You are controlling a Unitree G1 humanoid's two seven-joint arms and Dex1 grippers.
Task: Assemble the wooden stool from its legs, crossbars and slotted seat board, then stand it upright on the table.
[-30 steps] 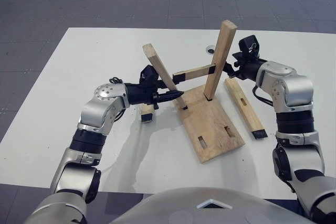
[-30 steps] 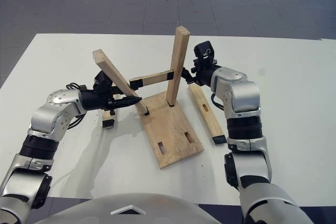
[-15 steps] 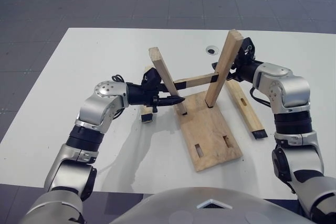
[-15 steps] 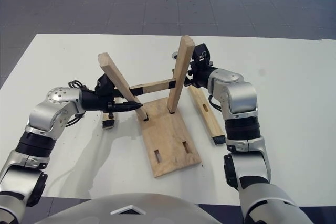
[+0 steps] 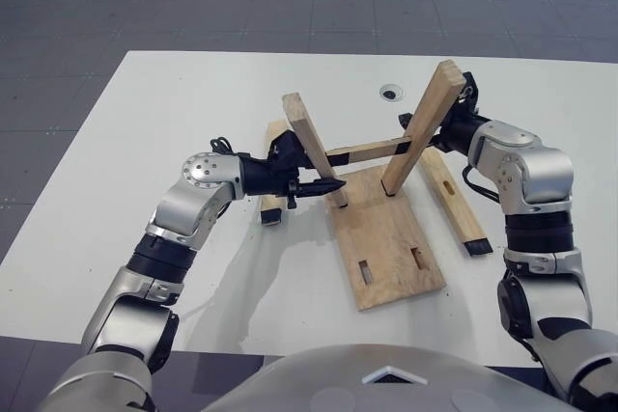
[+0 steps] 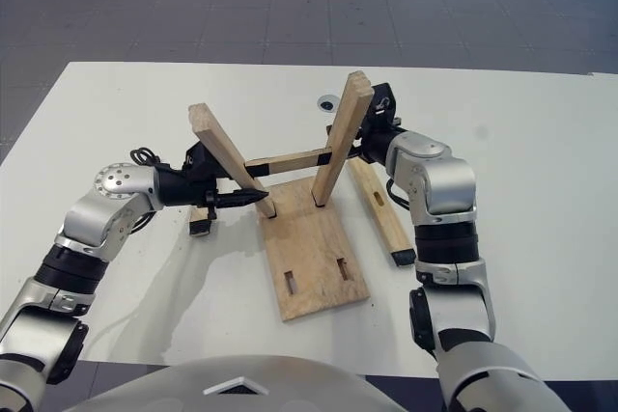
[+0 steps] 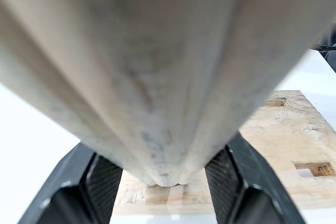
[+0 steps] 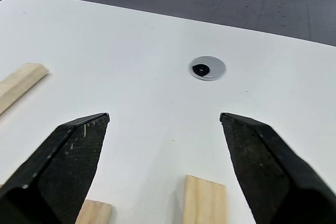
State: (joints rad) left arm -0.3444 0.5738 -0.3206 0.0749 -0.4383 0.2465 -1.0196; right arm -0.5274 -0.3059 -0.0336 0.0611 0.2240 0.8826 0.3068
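The two standing legs have tipped a little to the right. The left leg (image 5: 307,137), a pale wooden stick, stands straighter now. The right leg (image 5: 425,123), a longer pale stick, leans more to the right. The thin wooden crossbar (image 5: 372,150) with black ends joins them.

Both legs stand in the far slots of the flat, pale wooden seat board (image 5: 386,248). It lies in the middle of the white desk (image 5: 174,103). Its near end has swung a bit to the left.

The left end effector (image 5: 326,184) is pinching the left leg low down, close to the board. The right end effector (image 8: 164,117) has slid from beside the crossbar's right end to the far side of the right leg. Its fingers are spread wide and hold nothing.

I think the arms are wiggling this first pair of legs to seat them well. The stool looks about half built. The two near slots (image 5: 365,272) are still empty. A loose leg (image 5: 449,200) lies just right of the board. Another loose leg lies to its left.
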